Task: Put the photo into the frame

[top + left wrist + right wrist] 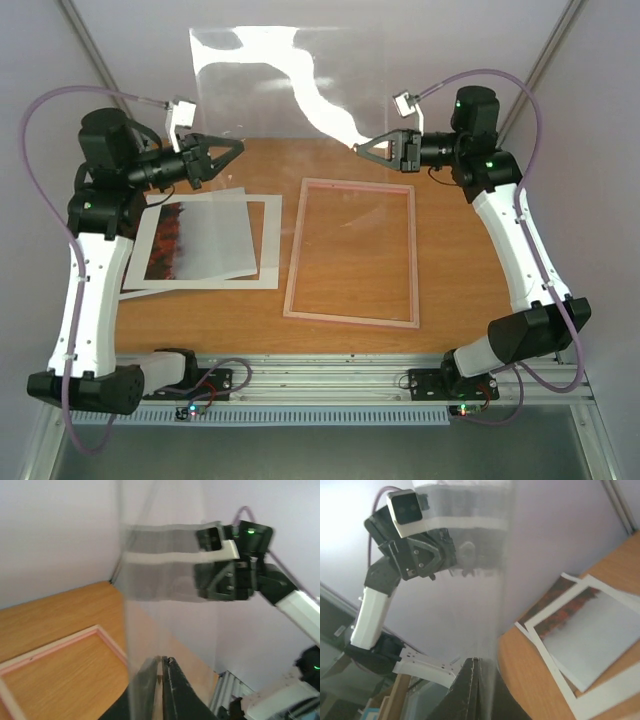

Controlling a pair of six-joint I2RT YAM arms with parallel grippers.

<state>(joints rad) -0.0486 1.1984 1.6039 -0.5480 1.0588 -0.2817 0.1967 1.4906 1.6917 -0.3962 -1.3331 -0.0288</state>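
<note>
Left jaws and right jaws are each pinched shut on a side edge of the clear pane [240, 100]. They hold it upright at the back of the counter [450, 220], I'd guess to leave the frame [295, 250] open for loading. Photo [195, 235] lies flat with the white mat [272, 240] around it, left of the frame, nearer the left jaws but touched by neither; frame lies flat between the arms.
</note>
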